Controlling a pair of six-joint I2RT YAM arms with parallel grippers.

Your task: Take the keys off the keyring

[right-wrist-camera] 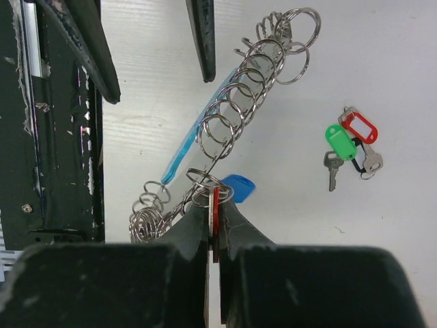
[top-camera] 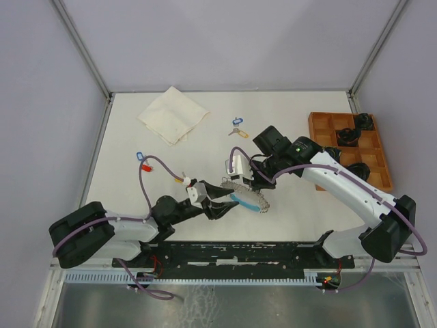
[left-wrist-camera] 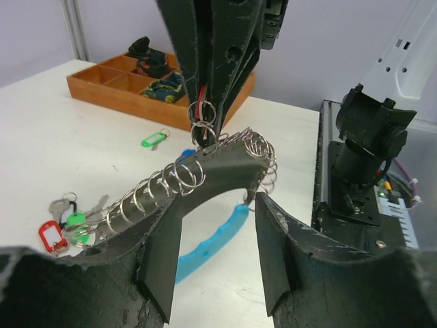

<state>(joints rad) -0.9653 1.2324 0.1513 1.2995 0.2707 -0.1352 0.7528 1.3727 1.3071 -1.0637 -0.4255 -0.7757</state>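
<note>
The right pincer [right-wrist-camera: 213, 205] is clenching a red-tagged key [right-wrist-camera: 216, 198] on the keyring [right-wrist-camera: 232, 116], which is sagging over the table [right-wrist-camera: 341, 68]. The left pincer [left-wrist-camera: 213, 205] is gaping beside it. Light, floppy links probably slip, so the stiffer blue band [right-wrist-camera: 193, 137] seems the better hold.

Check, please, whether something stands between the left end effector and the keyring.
Nothing visible does. The chain of the keyring lies right across the fingertips of the open left end effector. The right end effector, shut on a red tag at the chain, reaches in from the opposite side and blocks nothing.
</note>
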